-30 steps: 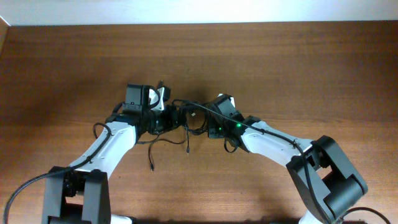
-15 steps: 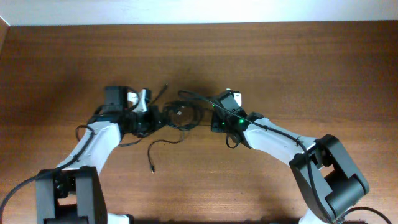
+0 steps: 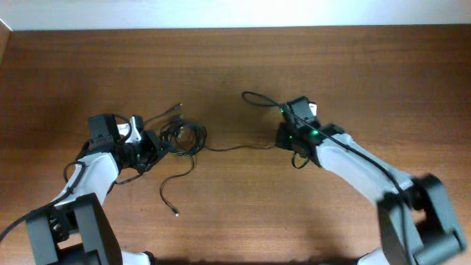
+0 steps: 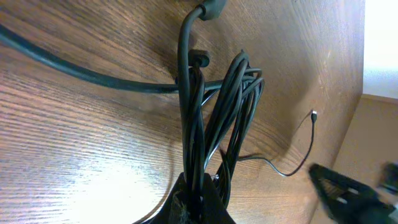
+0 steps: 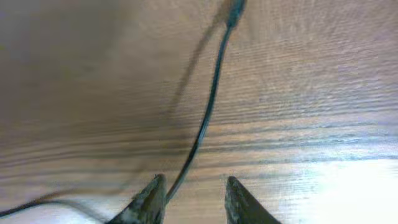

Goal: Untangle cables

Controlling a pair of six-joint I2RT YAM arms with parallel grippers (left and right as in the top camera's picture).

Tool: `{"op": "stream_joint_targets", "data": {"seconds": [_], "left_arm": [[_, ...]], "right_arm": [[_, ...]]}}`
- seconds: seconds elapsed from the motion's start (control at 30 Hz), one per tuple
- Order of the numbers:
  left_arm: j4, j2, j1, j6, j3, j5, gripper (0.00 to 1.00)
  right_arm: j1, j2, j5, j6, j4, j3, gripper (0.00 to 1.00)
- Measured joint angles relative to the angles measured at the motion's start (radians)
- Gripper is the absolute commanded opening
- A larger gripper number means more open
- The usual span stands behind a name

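Cables (image 3: 182, 135), black, thin: knotted coil on worktop (image 3: 235, 59), left of centre, clamped at its near end in left pincer (image 4: 200, 199) (jaws closed hard on several strands at once). Free tail (image 3: 176, 213) lay nearest the robot. One strand (image 3: 232, 148) ran from coil to right pincer (image 5: 194, 186), whose jaws stood narrowly apart with the strand passing between them, apparently unpinched.

Risks, as judged: strand could slide out of the right pincer under any pull; pulling the pincers apart could cinch the knot rather than loosen it; the whole coil could drag along with the left pincer.

Obscured: crossings inside the coil; finger contact in the blurred right wrist view; coil's left edge partly behind the left pincer.
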Motion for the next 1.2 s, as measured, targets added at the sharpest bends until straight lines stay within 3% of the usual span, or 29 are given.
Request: {"op": "stream_joint_targets", "data": {"seconds": [0.17,0.2,0.23,0.43,0.47,0.53,0.57,0.67,0.73,0.83,0.87,0.9,0.93,0.97,1.13,1.2], "left_arm": [[0.021,0.000,-0.100,0.000,0.000,-0.025,0.00],[0.031,0.000,-0.136,0.000,0.000,-0.035,0.00],[0.045,0.000,-0.170,0.000,0.000,-0.043,0.00],[0.144,0.000,-0.342,0.018,-0.002,-0.050,0.00],[0.158,0.000,-0.361,0.029,-0.002,-0.042,0.09],[0.166,0.000,-0.397,0.049,-0.002,-0.054,0.54],[0.163,0.000,-0.415,0.036,-0.002,-0.081,0.64],[0.128,0.000,-0.418,0.002,-0.003,-0.153,0.68],[0.127,0.000,-0.418,-0.013,-0.003,-0.182,0.66],[0.125,0.000,-0.418,-0.035,-0.003,-0.200,0.31],[0.123,0.000,-0.418,-0.042,-0.002,-0.201,0.15],[0.114,0.000,-0.418,-0.043,-0.003,-0.206,0.07],[0.106,0.000,-0.418,-0.046,-0.002,-0.212,0.01],[0.103,0.000,-0.418,-0.043,-0.002,-0.215,0.01],[0.100,0.000,-0.418,-0.050,-0.002,-0.233,0.07],[0.080,0.000,-0.418,-0.050,-0.002,-0.245,0.16]], "right_arm": [[0.000,-0.088,-0.054,-0.022,-0.113,0.002,0.50],[0.000,-0.088,-0.065,-0.021,-0.126,0.002,0.60],[0.000,-0.088,-0.076,-0.023,-0.144,0.002,0.63],[0.000,-0.088,-0.217,-0.028,-0.186,0.002,0.60],[0.000,-0.088,-0.227,-0.029,-0.185,0.002,0.60],[0.000,-0.088,-0.238,-0.029,-0.174,0.002,0.59],[0.000,-0.088,-0.241,-0.028,-0.165,0.002,0.59],[0.000,-0.088,-0.249,-0.029,-0.155,0.002,0.59],[0.000,-0.088,-0.256,-0.029,-0.155,0.002,0.59],[0.000,-0.087,-0.260,-0.029,-0.152,0.002,0.55],[0.000,-0.087,-0.260,-0.031,-0.151,0.002,0.47],[0.000,-0.087,-0.264,-0.031,-0.152,0.002,0.37],[0.000,-0.087,-0.275,-0.030,-0.151,0.002,0.19],[0.000,-0.086,-0.284,-0.033,-0.152,0.002,0.04],[0.018,-0.084,-0.324,-0.032,-0.140,0.002,0.04],[0.041,-0.081,-0.324,-0.031,-0.115,0.002,0.04]]}}
